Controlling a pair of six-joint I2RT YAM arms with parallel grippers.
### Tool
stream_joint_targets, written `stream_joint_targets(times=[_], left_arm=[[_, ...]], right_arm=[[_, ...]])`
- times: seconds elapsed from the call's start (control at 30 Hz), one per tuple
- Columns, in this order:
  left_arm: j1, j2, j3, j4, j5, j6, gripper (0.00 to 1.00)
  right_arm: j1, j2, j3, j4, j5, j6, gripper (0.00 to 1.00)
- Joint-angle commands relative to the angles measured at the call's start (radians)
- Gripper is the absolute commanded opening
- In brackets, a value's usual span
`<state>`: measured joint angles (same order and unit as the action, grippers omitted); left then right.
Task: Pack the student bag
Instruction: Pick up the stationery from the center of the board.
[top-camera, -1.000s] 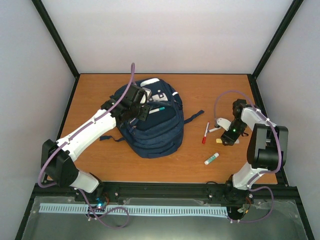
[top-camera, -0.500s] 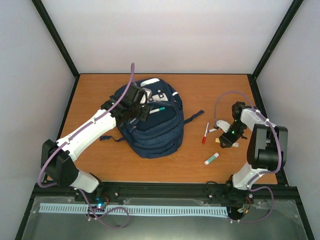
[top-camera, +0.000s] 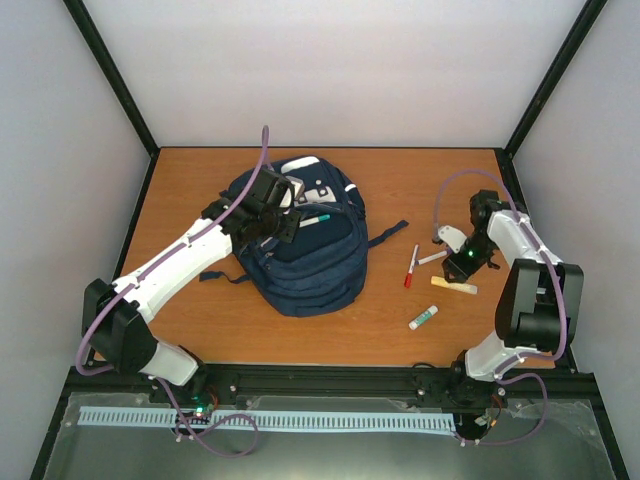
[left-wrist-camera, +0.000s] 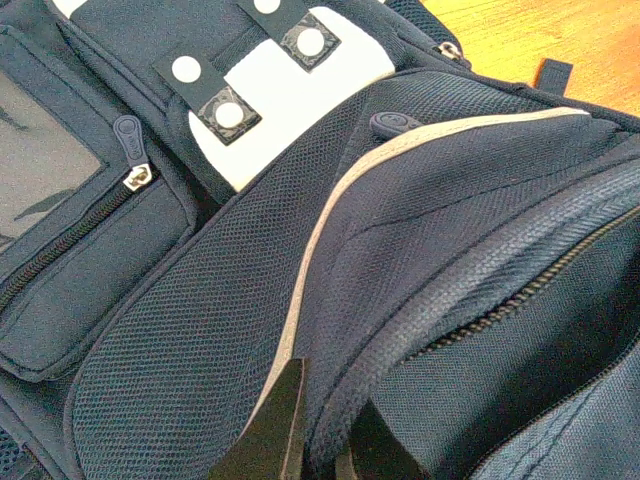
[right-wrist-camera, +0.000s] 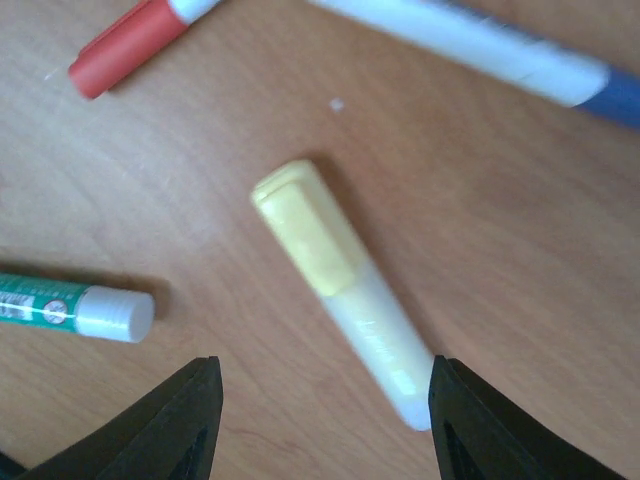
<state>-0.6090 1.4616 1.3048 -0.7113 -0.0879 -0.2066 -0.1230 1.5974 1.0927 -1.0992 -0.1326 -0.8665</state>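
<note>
Wood-grain worktop (top-camera: 200, 190), left end effector (left-wrist-camera: 328, 392) pinching the student bag (top-camera: 310, 265) by its pocket lip, to prop it open I guess, right end effector (right-wrist-camera: 322, 378) spread just above a yellow highlighter (right-wrist-camera: 330, 270).

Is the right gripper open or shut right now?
Open: the right gripper has its fingers wide apart, the yellow highlighter lying flat on the table between them.

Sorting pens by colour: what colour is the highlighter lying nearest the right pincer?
Pale yellow; the highlighter shows best in the right wrist view.
</note>
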Motion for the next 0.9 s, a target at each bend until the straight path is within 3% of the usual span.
stream_joint_targets(times=[0.0,0.57,0.87], left_arm=[[0.006,-0.026,0.071,0.029,0.005,-0.037,0.01],[0.005,-0.029,0.071,0.025,0.002,-0.027,0.01],[0.006,-0.027,0.072,0.024,-0.001,-0.022,0.01]], right_arm=[[0.002,0.042,0.059,0.008,0.033,0.004,0.59],[0.066,0.136,-0.054,0.154,0.164,-0.009,0.61],[0.078,0.153,-0.077,0.171,0.154,0.05,0.4]])
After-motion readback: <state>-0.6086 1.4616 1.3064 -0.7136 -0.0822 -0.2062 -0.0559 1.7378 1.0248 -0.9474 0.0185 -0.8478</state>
